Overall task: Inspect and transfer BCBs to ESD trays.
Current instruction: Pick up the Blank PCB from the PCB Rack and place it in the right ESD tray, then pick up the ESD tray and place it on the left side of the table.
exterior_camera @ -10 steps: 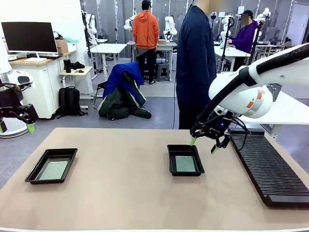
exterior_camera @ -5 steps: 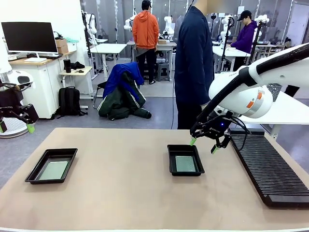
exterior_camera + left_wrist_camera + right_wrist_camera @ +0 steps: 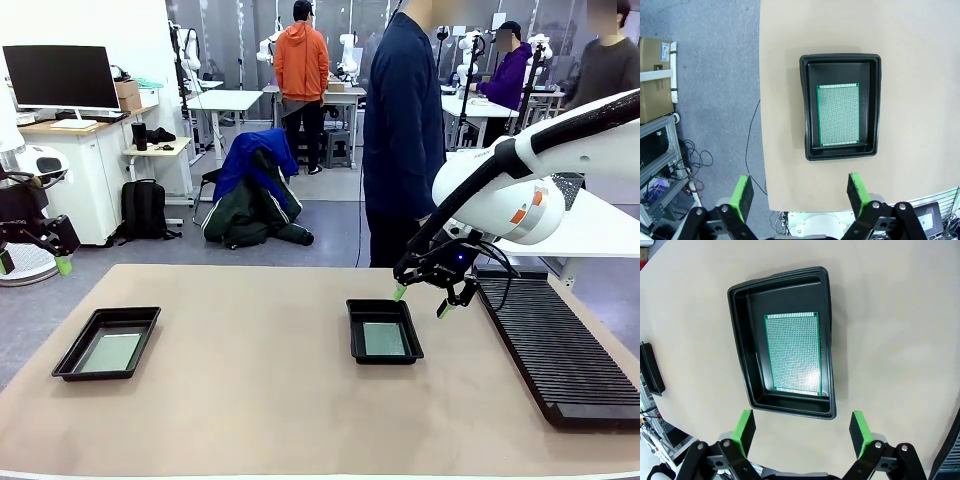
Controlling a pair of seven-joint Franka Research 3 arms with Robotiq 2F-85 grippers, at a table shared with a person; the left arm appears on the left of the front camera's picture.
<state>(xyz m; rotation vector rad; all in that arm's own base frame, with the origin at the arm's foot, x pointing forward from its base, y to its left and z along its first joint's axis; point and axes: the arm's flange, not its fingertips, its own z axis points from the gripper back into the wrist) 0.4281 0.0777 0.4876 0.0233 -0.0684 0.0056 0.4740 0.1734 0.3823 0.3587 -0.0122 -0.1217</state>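
Nothing on the table has moved over the last second. Right gripper [image 3: 421,298], fingers spread and empty, hovers just right of the middle ESD tray [image 3: 384,331] holding one BCB [image 3: 383,339]. Left gripper [image 3: 799,192], likewise spread, hangs high above the left tray [image 3: 107,342] and its BCB [image 3: 109,352]. Both transfers look finished.

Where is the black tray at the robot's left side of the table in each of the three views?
Front view: the left tray lies at lower left.
Left wrist view: the tray sits in the middle, holding a green board.
Right wrist view: probably the black sliver at the left edge.
Shared landmark: the tan table top.
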